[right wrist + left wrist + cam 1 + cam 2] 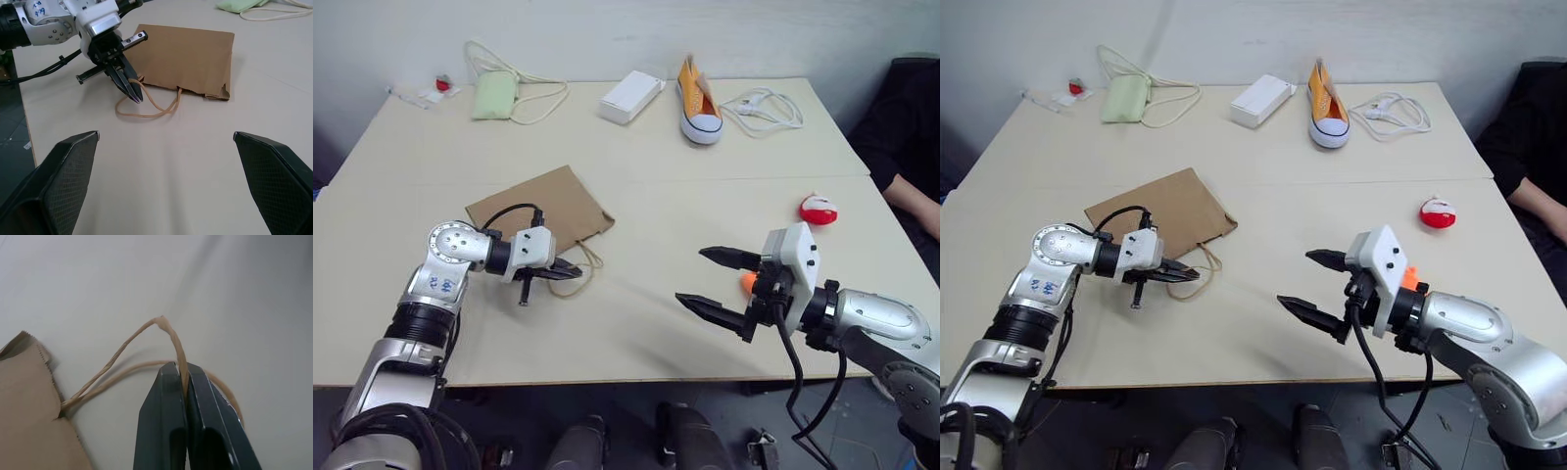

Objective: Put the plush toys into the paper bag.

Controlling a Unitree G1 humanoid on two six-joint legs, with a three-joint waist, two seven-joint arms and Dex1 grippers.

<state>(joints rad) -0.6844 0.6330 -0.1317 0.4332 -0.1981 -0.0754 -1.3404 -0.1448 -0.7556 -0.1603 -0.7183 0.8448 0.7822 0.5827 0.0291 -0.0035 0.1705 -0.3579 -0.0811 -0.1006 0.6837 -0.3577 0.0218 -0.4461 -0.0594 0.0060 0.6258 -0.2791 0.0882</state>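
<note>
Head cam: paper bag (pixel 545 209) lies flat on table (pixel 636 313), nothing visibly inside. Left gripper (pixel 570 273) clamped on one cord handle (pixel 168 333) at bag mouth; left wrist cam shows cord pinched betw fingertips (pixel 166 382), 2nd loop (pixel 122 374) on tabletop. Right gripper (pixel 713 281) spread wide, empty, well right of bag. Red/white plush (pixel 819 210) near right edge. Orange plush (pixel 747 283) peeks behind right gripper. Right wrist cam: bag mouth, both loops.

Left claw (pixel 570 273) pinched; right claw (pixel 713 284) agape
</note>
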